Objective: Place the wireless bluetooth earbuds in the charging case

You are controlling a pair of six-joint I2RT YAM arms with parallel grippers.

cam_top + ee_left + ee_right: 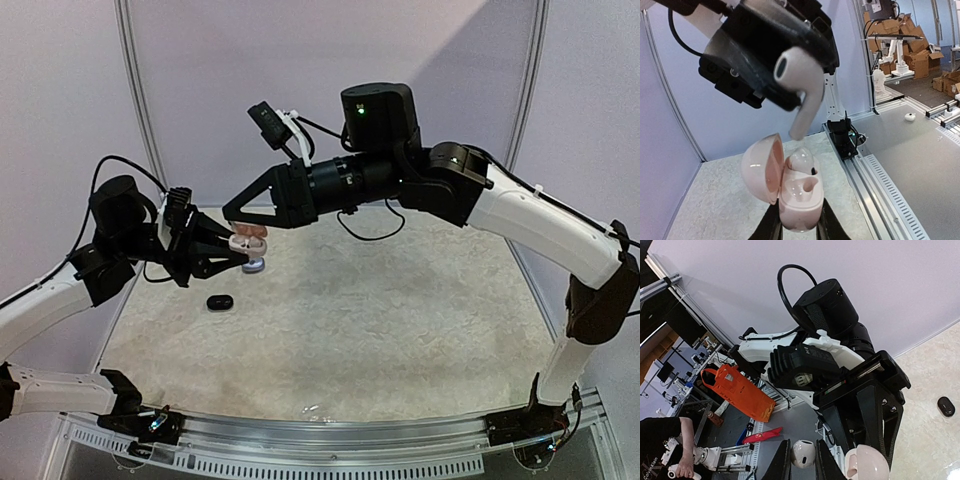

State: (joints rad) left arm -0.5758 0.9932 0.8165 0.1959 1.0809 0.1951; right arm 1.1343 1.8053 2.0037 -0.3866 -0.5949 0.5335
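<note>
Pale table [400,310], lilac walls [70,80] | left claw [799,227] grips open pink case [800,197] | right claw [802,462] pinches white earbud [802,85]

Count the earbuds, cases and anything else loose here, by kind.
Earbuds: 2, a white earbud in the right gripper, another seated in the pink case.
Cases: 2, the pink case and a black case.
Greyish item, kind unclear: 1.
Total: 5.

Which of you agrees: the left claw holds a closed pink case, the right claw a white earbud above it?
Wrong: the left claw holds an open pink case, the right claw a white earbud above it. See the left wrist view.
</note>
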